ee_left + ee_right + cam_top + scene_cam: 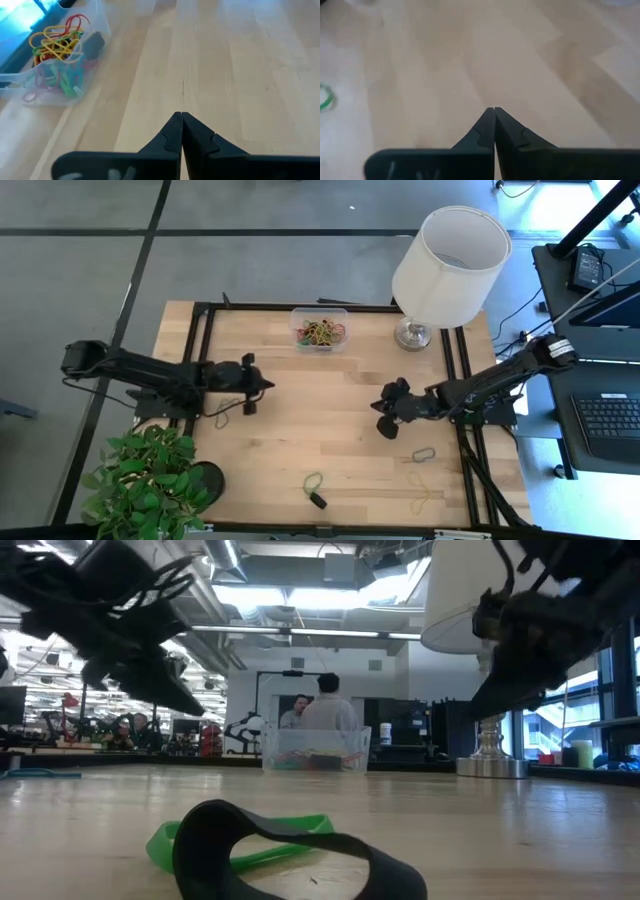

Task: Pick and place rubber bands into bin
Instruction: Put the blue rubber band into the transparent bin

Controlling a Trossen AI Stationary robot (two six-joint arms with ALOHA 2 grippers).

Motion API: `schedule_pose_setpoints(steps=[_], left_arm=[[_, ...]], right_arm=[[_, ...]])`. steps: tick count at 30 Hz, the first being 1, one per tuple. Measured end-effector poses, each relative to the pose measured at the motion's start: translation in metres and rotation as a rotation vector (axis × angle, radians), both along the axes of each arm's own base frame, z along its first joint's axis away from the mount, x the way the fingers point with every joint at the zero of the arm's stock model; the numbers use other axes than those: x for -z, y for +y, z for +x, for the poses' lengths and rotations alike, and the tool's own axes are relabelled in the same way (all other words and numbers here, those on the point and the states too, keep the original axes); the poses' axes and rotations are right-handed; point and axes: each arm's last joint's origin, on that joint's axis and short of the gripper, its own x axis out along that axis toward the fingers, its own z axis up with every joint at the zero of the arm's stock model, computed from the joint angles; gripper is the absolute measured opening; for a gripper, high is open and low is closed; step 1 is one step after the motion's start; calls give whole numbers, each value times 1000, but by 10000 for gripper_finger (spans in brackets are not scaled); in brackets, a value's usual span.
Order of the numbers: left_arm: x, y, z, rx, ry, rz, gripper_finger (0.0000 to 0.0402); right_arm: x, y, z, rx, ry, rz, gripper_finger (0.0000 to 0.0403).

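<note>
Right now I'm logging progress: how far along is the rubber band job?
Done: a tangle of bands sits in the clear bin. In hand: nothing; left gripper and right gripper are shut, empty. Left: green band, yellow band and grey band on the table.

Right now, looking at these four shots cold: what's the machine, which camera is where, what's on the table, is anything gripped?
Two dark robot arms work at a wooden table. One picture looks straight down, one looks level across the tabletop, and two come from cameras on the wrists.

The left gripper and right gripper both hover over bare wood. The wrist views show each pair of fingers pressed shut with nothing between them.

At the far edge sits the clear bin, already holding a tangle of coloured rubber bands. Beside it stands a lamp with a white shade.

Loose bands remain: a green band with a black band near the front edge, and a grey band and a yellow band towards the right. A potted plant stands at the left corner.
</note>
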Motion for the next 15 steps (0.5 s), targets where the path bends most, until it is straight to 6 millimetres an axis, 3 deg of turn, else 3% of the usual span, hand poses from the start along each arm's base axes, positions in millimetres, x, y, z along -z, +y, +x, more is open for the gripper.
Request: schedule_pose_setpoints(steps=[6, 15], left_arm=[[14, -1, -16, 27, -76, 46, 1], [18, 1, -21, 60, -126, 48, 1]], right_arm=[[-22, 23, -2, 30, 149, 65, 2], [-58, 71, -3, -10, 518, 108, 2]])
